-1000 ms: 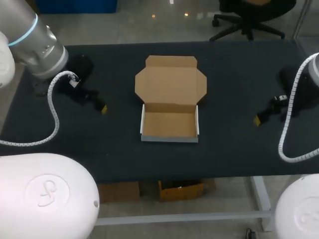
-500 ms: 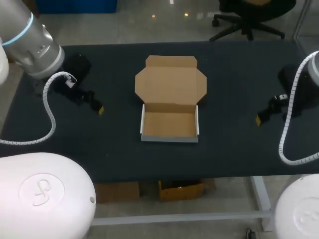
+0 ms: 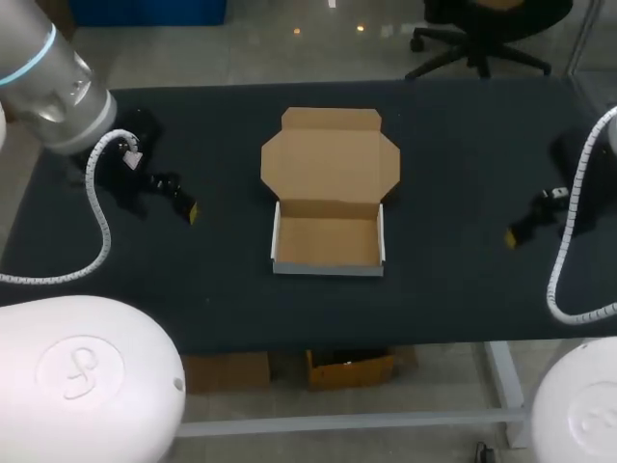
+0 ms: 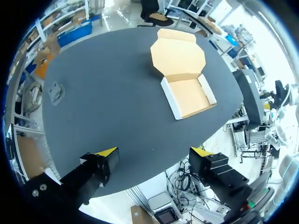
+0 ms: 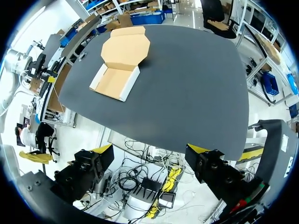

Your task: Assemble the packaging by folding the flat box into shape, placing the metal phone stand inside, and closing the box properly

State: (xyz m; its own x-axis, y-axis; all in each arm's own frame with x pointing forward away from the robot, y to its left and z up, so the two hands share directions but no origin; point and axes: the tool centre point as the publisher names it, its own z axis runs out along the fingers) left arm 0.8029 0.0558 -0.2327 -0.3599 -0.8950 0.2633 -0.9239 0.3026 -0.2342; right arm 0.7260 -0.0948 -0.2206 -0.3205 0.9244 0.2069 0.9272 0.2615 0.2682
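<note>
1. Cardboard box (image 3: 328, 241), brown inside with white outer walls, sits at the middle of the black bench (image 3: 463, 145). Its shallow tray is formed and shows nothing inside. Its lid (image 3: 330, 159) lies open and flat on the far side, tuck flap at the far edge.
2. No metal phone stand is clearly in view. The left wrist view shows a small grey object (image 4: 55, 91) on the bench, well to the left of the box, but it is too small to tell whether this is the stand.
3. The likeliest fault is closing the lid on an empty tray, since the stand has yet to go in.
4. The box looks light, so a push from one side alone would probably slide or turn it instead of folding the lid. The angled side ears of the lid could also splay outside the tray walls, leaving the tuck flap jammed on the near wall.
5. The left arm (image 3: 58, 87) comes in from the far left. The left jaws hang above the bench well left of the box, yellow fingertips (image 3: 191, 212) apart and holding nothing.
6. The right arm (image 3: 605, 130) holds the right jaws well to the right of the box, one yellow tip (image 3: 510, 237) showing from above. The right wrist view shows them wide apart and empty.
</note>
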